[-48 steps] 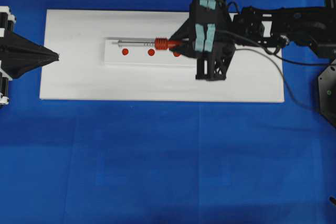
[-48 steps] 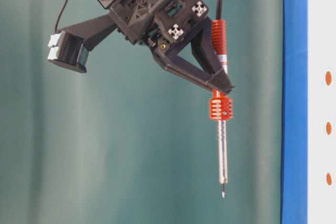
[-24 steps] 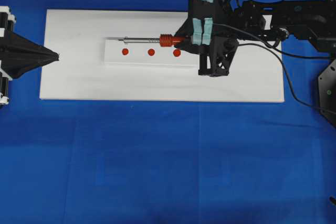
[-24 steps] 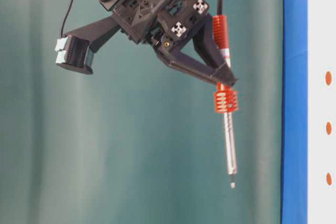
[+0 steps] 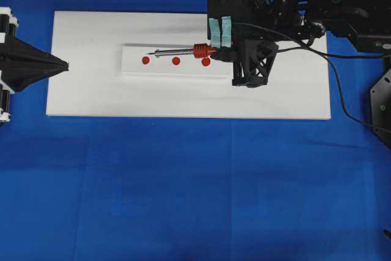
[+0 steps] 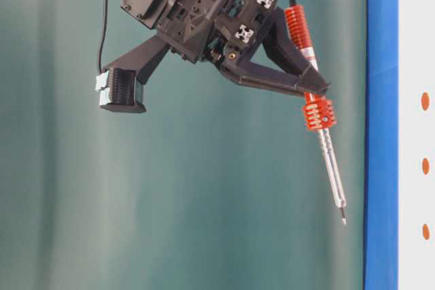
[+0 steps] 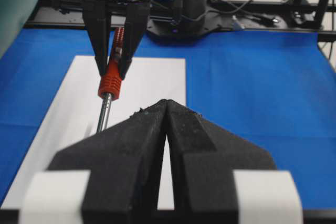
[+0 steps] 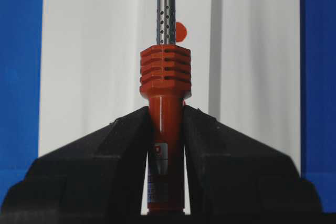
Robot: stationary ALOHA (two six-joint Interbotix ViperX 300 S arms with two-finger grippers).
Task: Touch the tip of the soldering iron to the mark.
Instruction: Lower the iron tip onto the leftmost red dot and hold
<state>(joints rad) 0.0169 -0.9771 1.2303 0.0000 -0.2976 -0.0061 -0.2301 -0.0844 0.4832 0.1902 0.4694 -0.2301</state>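
Right gripper is clamped on the soldering iron by its red-orange handle, just behind the ribbed collar; right wrist view shows both fingers pressed against the handle. Iron is in the air over the raised white strip on the white board, shaft pointing left in the overhead view and angled down. The tip isn't touching anything in the table-level view, clear gap to the surface. Three red marks on the strip: left, middle, right. Tip sits just beyond the left mark's far side. I read this as the approach step, contact not made. Next move needs a small shift toward the near side plus a slow descent, keeping the tilt so the tip lands first. Left gripper is parked with its tips over the board's left end, fingers together, holding nothing.
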